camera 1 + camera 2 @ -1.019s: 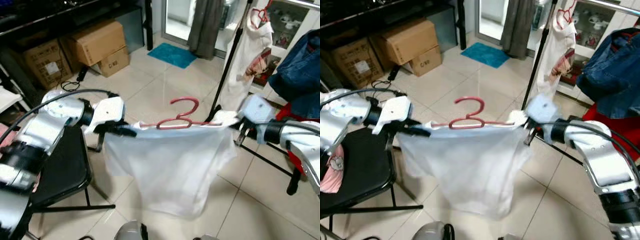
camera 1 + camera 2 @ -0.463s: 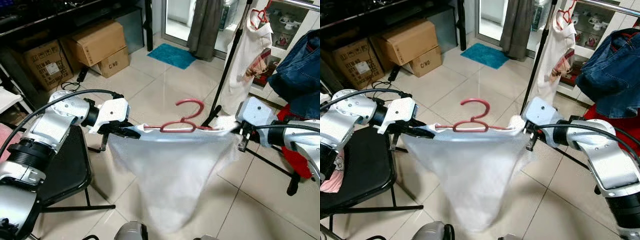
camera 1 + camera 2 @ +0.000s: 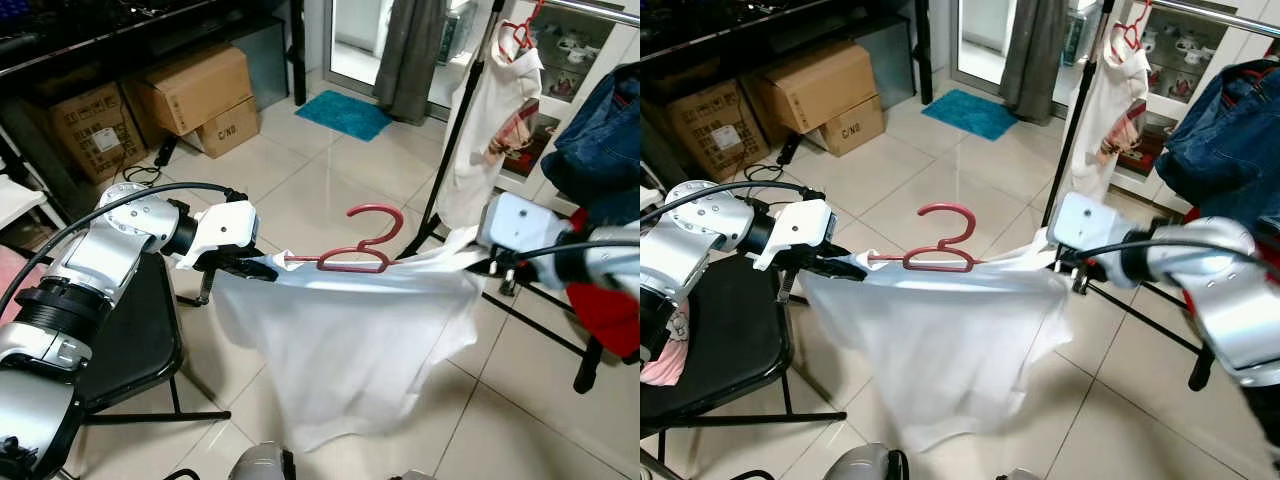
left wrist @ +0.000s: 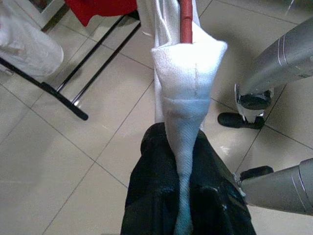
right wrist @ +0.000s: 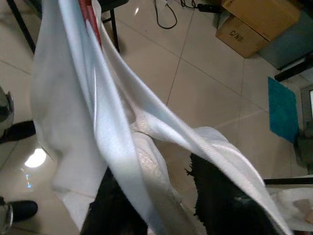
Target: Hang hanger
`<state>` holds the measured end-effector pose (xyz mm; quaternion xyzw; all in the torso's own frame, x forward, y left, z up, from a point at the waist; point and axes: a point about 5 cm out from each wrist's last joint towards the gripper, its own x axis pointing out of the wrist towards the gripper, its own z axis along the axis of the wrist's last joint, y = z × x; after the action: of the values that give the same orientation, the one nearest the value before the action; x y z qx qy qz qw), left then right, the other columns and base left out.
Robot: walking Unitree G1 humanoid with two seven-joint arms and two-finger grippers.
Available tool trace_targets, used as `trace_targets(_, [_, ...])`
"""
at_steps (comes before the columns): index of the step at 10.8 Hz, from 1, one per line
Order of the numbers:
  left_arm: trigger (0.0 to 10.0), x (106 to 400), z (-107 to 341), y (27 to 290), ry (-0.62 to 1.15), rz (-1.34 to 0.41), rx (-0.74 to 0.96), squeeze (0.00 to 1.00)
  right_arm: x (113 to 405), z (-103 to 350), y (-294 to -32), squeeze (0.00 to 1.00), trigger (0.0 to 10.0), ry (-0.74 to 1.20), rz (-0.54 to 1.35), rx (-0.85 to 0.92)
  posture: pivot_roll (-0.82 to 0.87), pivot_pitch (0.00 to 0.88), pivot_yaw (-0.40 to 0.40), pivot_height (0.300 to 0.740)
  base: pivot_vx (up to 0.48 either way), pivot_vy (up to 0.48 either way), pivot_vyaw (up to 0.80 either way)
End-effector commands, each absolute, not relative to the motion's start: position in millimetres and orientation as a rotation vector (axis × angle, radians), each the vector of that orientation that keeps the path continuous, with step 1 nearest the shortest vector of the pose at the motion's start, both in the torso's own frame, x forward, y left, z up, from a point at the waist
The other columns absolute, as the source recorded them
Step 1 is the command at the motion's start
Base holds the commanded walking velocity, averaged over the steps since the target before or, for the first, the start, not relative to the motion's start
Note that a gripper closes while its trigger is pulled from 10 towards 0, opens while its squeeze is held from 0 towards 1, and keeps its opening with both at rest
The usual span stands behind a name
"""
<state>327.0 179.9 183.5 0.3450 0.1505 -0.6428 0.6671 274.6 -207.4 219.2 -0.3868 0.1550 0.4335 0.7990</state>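
A red hanger (image 3: 358,248) carries a white shirt (image 3: 345,345) and hangs level between my two grippers, over the tiled floor. My left gripper (image 3: 262,270) is shut on the shirt's shoulder at the hanger's left end. In the left wrist view the white fabric (image 4: 186,98) is pinched between the black fingers (image 4: 151,196), with the hanger's red tip (image 4: 186,19) beyond. My right gripper (image 3: 490,265) is open around the shirt's other shoulder. The fabric (image 5: 98,122) runs between its fingers (image 5: 215,196).
A black clothes rack (image 3: 465,100) stands at the right rear with a white garment (image 3: 495,110) on a red hanger, a denim jacket (image 3: 600,140) and a red cloth (image 3: 605,315). A black chair (image 3: 130,340) is at my left. Cardboard boxes (image 3: 195,85) line the back.
The shirt, stretched into a taut triangle half a second ago, now hangs wider and looser, sagging at its right side. Only the left gripper keeps its hold; the right one has opened, and both have barely shifted.
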Motion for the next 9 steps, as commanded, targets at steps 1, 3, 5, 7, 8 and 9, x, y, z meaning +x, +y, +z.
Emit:
trace_targets(1, [0.0,331.2,190.5,180.1,0.342,-1.427,0.814,0.0,273.3,227.5,-204.3,1.0,10.0,0.315,0.949,-0.867,0.01,0.007,0.032,0.74,0.0,0.0,0.0])
trace_targets(3, [0.0,332.8,190.1,181.3,0.352,-1.405,0.816,0.0,273.3,231.6,-205.1,1.0,10.0,0.325,0.957,-0.908,0.0,0.007,0.029,0.74,0.0,0.0,0.0])
trace_targets(5, [0.0,334.4,190.9,182.4,0.352,-1.396,0.827,0.0,270.4,233.4,-206.3,1.0,10.0,0.349,0.982,-0.947,0.0,0.006,0.027,0.74,0.0,0.0,0.0])
trace_targets(7, [0.0,337.7,193.7,179.1,0.323,-1.376,0.834,0.0,262.9,237.5,-194.6,1.0,10.0,0.326,1.068,-0.912,0.0,0.006,0.028,0.74,0.0,0.0,0.0])
trace_targets(8, [0.0,340.8,196.8,176.1,0.286,-1.357,0.839,0.0,260.9,236.0,-192.2,1.0,10.0,0.331,1.088,-0.909,0.0,0.006,0.029,0.74,0.0,0.0,0.0])
trace_targets(9, [0.0,341.9,197.7,174.7,0.279,-1.356,0.833,0.0,260.6,235.1,-191.4,1.0,10.0,0.33,1.091,-0.909,0.0,0.006,0.029,0.74,0.0,0.0,0.0])
